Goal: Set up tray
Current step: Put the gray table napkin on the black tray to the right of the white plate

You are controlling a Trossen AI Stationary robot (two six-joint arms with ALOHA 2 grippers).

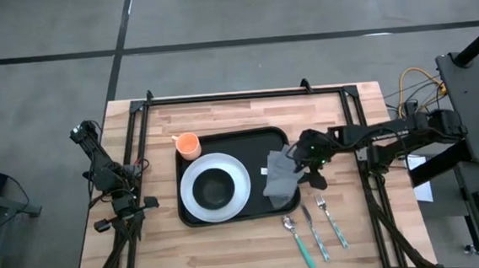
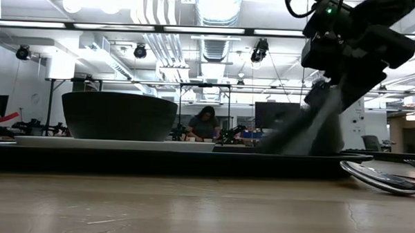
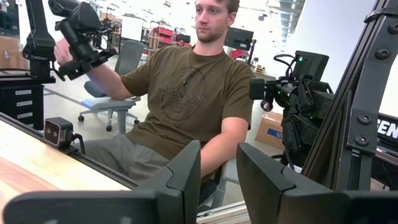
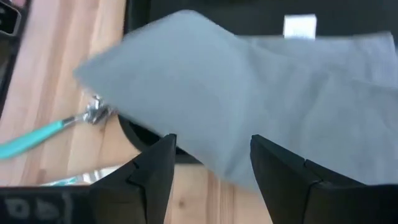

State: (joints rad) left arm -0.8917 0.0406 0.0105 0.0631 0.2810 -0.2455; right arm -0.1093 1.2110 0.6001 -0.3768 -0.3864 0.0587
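While right pincer (image 1: 308, 165) gapes wide, grey napkin (image 1: 280, 178) hides tray (image 1: 231, 138) edge, left pincer (image 3: 217, 177) slightly open

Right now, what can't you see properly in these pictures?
- Orange cup: the high view shows it, but its inside is too small to make out.
- Grey napkin: blurred in the right wrist view, and hiding part of the black tray rim beneath.
- Cutlery: the low view shows only a spoon bowl, cut off by the picture's edge.
- Left gripper: its fingers are too small in the high view.
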